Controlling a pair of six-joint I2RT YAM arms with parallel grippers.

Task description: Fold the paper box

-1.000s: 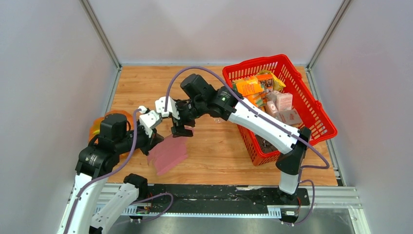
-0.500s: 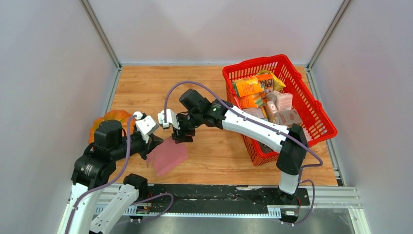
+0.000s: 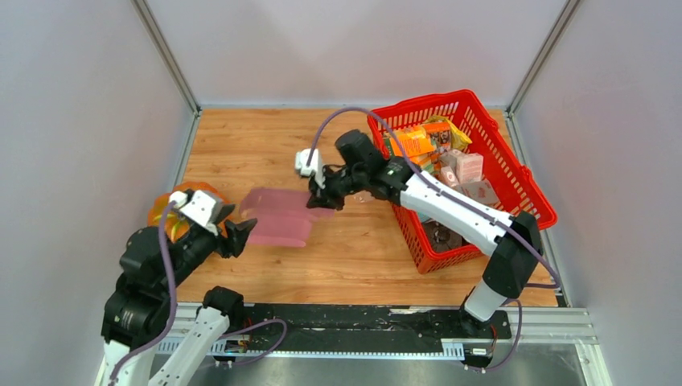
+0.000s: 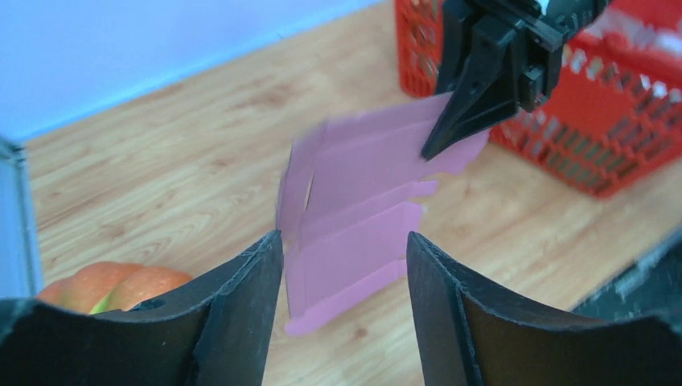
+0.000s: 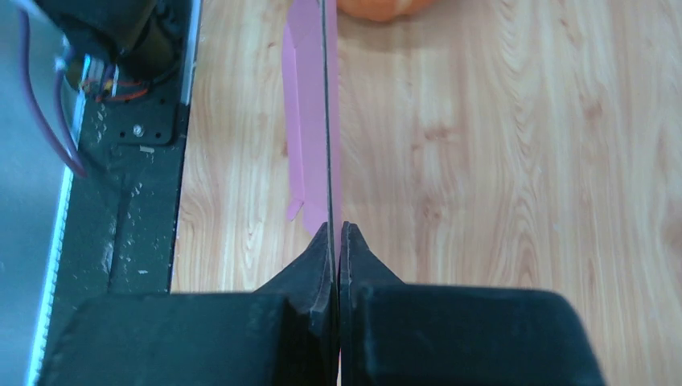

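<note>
The paper box [image 3: 277, 217], a flat pink die-cut sheet with creased flaps, hangs a little above the wooden table. My right gripper [image 3: 325, 200] is shut on its right edge. In the right wrist view the sheet [image 5: 310, 121] runs edge-on away from the pinched jaws of that gripper [image 5: 335, 231]. My left gripper [image 3: 239, 228] is open just left of the sheet and apart from it. Its wrist view shows the pink sheet [image 4: 362, 209] beyond the gap of the gripper [image 4: 342, 277], with nothing between the fingers [image 4: 241, 297].
A red basket [image 3: 524, 186] full of groceries stands at the right, close behind the right arm. An orange pumpkin [image 3: 163, 214] sits at the left table edge by the left arm. The black rail with the arm bases [image 3: 362, 318] runs along the near edge.
The left gripper opened, let go of the sheet and drew back to the left. The right gripper shut on the sheet's right edge.
</note>
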